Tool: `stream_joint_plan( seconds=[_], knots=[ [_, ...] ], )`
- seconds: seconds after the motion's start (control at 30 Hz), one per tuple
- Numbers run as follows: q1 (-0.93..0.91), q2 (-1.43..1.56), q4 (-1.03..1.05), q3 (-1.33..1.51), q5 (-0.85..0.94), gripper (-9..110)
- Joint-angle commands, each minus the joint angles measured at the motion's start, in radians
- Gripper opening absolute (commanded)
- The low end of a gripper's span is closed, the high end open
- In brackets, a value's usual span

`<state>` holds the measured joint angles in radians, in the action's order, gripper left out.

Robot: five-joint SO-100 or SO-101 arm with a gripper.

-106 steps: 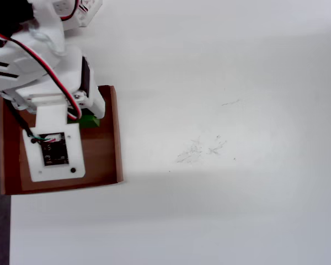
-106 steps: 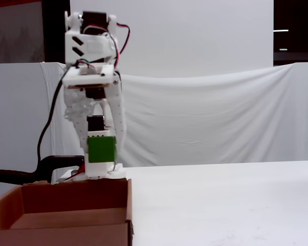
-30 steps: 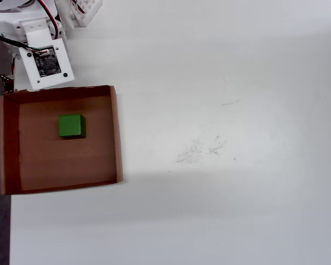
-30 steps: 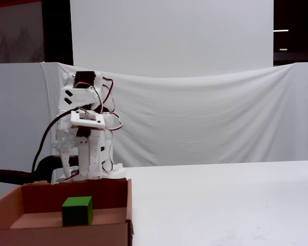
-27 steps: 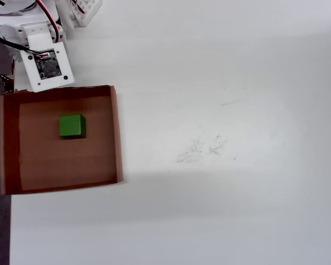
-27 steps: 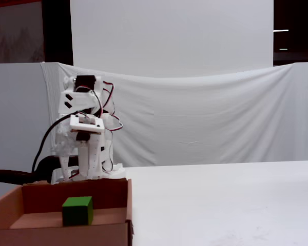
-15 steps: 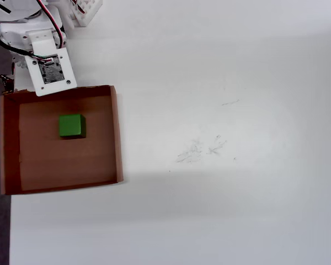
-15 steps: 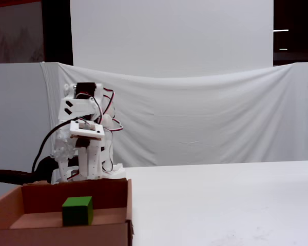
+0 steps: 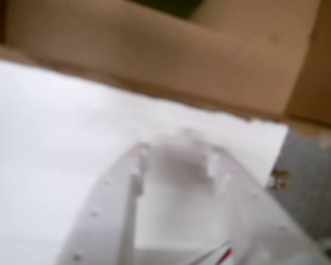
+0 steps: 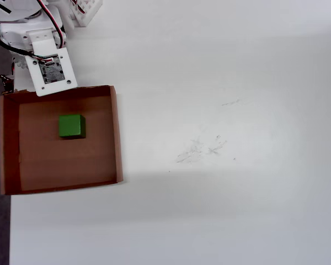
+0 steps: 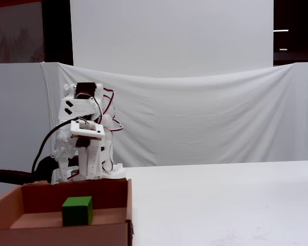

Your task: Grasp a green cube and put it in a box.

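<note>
Beside the box (image 10: pixel 117 138) holding the green cube (image 10: pixel 71 126), the jaws are open

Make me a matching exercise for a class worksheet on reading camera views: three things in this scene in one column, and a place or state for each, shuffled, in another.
Things:
1. green cube
2. box
3. tool

Places or states:
A. pointing down behind the far wall of the tray in the fixed view, holding nothing
B. resting on the brown cardboard floor
C. sitting at the left edge of the white table in the overhead view

Pairs: 1-B, 2-C, 3-A
</note>
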<state>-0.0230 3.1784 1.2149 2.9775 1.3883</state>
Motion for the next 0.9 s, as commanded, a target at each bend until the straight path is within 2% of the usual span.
stream_joint_plan(
  seconds=[0.0,0.17,0.23,0.27,0.3,0.87],
  knots=[
    [0.021,0.006,0.012,-0.006,0.015,15],
    [0.026,0.006,0.025,-0.006,-0.084,20],
    [0.025,0.005,0.031,-0.005,-0.245,21],
    [0.025,0.005,0.017,-0.005,-0.402,21],
    [0.025,0.005,0.015,-0.005,-0.425,21],
    [0.025,0.005,0.015,-0.005,-0.425,21]
  ],
)
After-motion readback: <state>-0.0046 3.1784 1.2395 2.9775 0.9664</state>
